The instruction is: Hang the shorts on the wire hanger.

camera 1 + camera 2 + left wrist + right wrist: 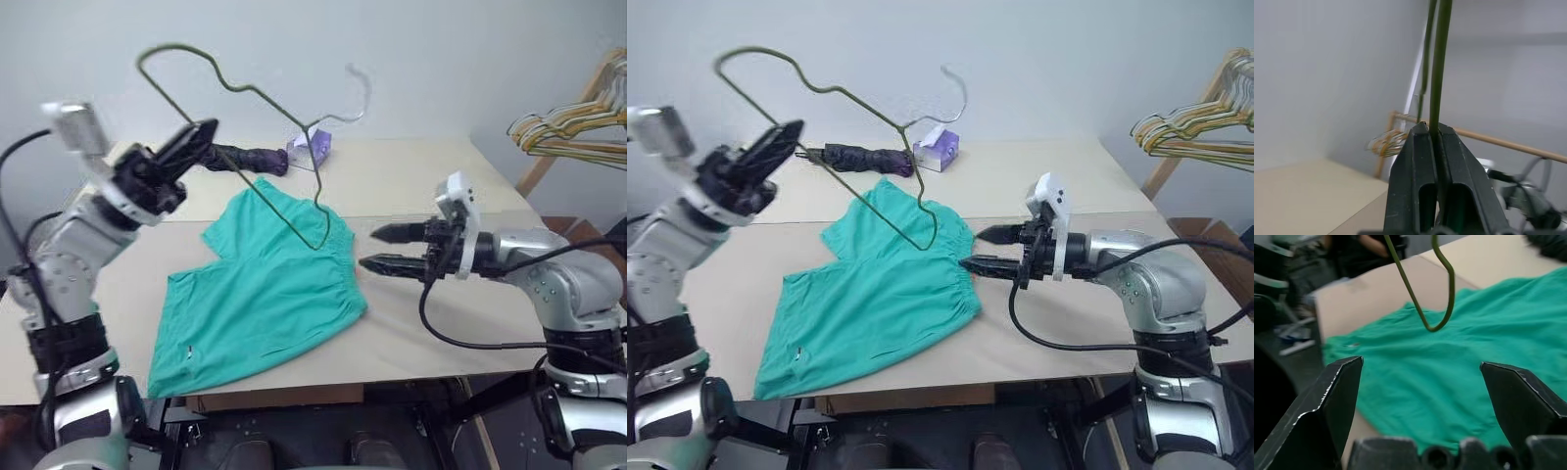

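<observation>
The teal-green shorts lie flat on the beige table, waistband toward my right side. My left gripper is raised over the table's left part and shut on the thin olive wire hanger. The hanger tilts in the air, and its lower bend hangs just over the shorts near the waistband. The left wrist view shows the left gripper pinching the wire. My right gripper is open and level, just right of the waistband. Nothing is between its fingers.
A dark purple folded umbrella and a small lilac tissue box lie at the table's back. A bundle of coloured hangers hangs on a wooden rack at the far right. A cardboard box sits under the table's front edge.
</observation>
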